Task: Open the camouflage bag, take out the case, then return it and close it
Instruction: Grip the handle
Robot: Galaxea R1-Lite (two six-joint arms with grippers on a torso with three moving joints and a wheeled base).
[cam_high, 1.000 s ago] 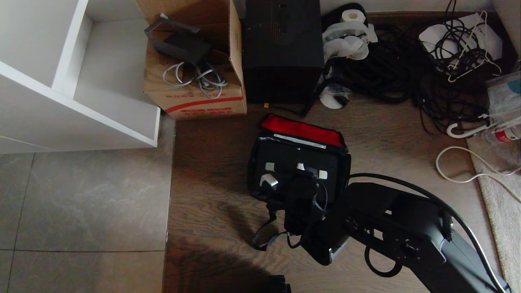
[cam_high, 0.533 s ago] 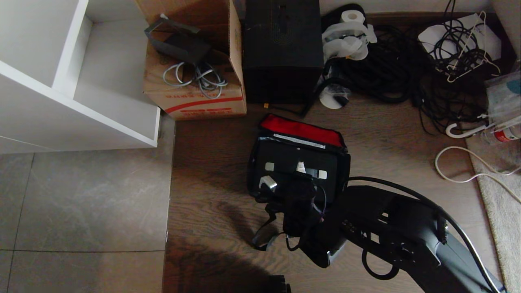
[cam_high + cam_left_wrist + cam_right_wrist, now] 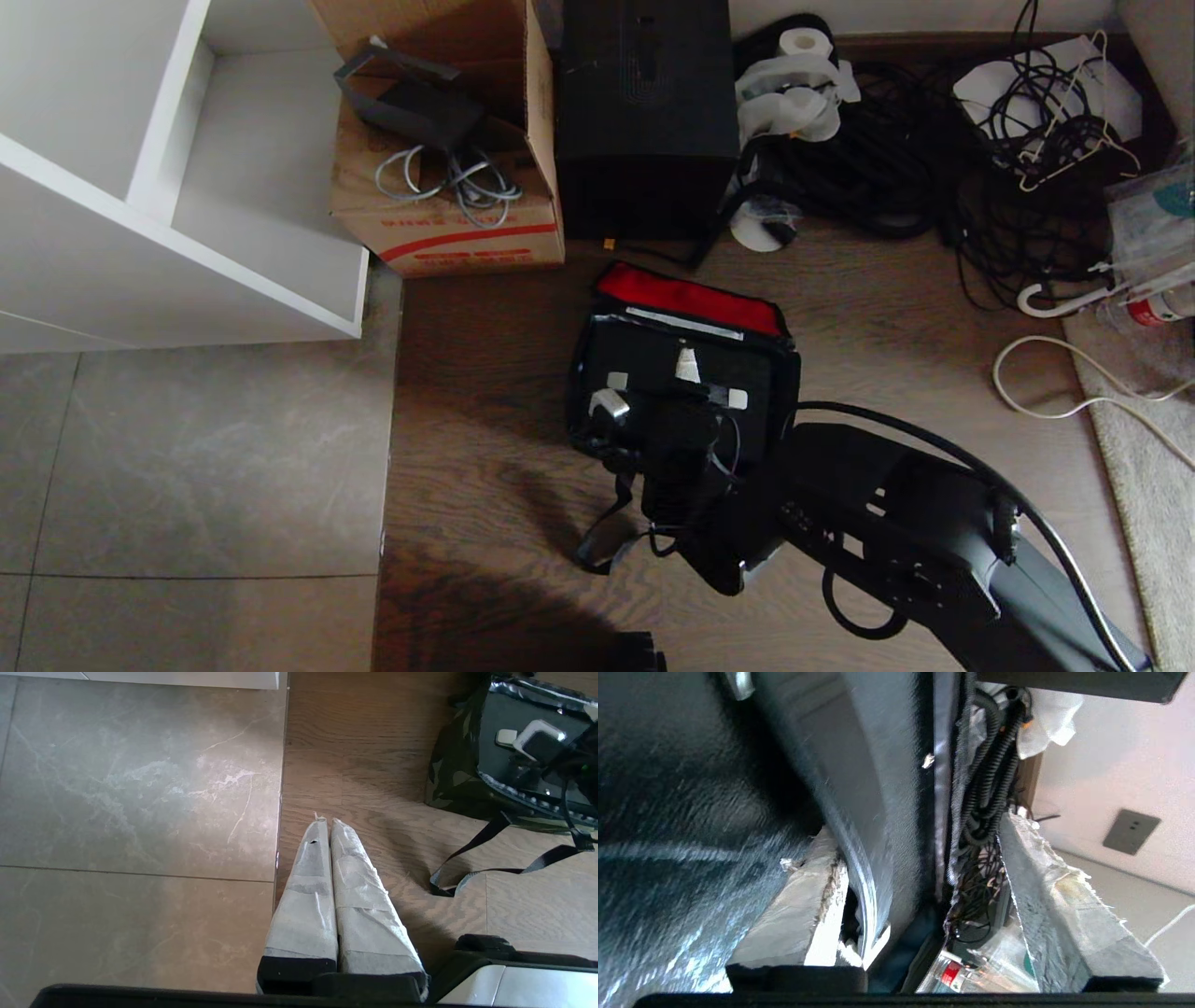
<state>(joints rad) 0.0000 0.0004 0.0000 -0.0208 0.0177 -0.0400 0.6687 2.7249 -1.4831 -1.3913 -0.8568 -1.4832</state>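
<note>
Bag: I see the bag (image 3: 686, 392) lying open on the wood floor, red lining showing at its far edge, straps trailing toward me.
Case: the case (image 3: 695, 373) lies flat inside the bag, silver fittings on top.
Right gripper: my right gripper (image 3: 677, 420) is over the bag; in the right wrist view its taped fingers (image 3: 1045, 896) stand apart with the bag's wall and a silver rim between them, clamped on nothing.
Left gripper: my left gripper (image 3: 327, 821) shows only in its own wrist view, fingers pressed together, above the seam between tile and wood, well apart from the bag.
Room: bare tile lies left of the bag; a cardboard box (image 3: 448, 140) and black box (image 3: 644, 112) stand beyond it; cables (image 3: 934, 159) crowd the far right.
Right wrist only: a pale wall with a grey plate (image 3: 1129, 830).
</note>
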